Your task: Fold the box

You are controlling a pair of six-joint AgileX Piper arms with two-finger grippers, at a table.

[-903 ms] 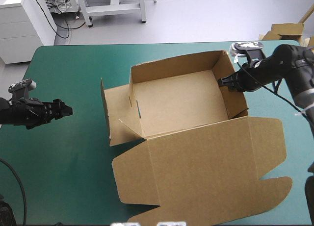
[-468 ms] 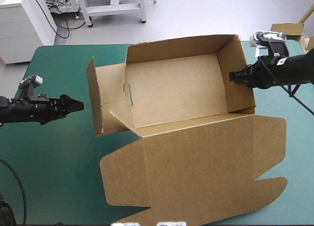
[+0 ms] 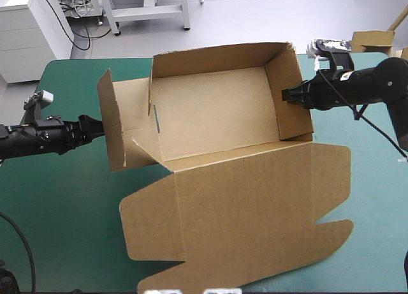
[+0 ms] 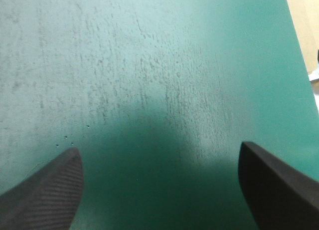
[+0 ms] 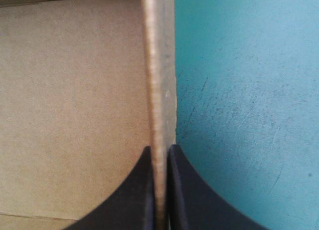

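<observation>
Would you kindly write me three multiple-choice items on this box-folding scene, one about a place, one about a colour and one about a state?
1. Where does the right hand grip the box?
A. its far wall
B. its right wall
C. its left flap

2. What colour is the table cover?
A. grey
B. brown
C. teal-green

3. How is the left hand?
A. open, holding nothing
B. shut on the box
C. shut on a cloth

Answers:
1 B, since the right wrist view shows its fingers pinching that upright wall's edge.
2 C, since the cover shows teal-green all around the box.
3 A, since its fingers stand wide apart with only bare cover between them.
</observation>
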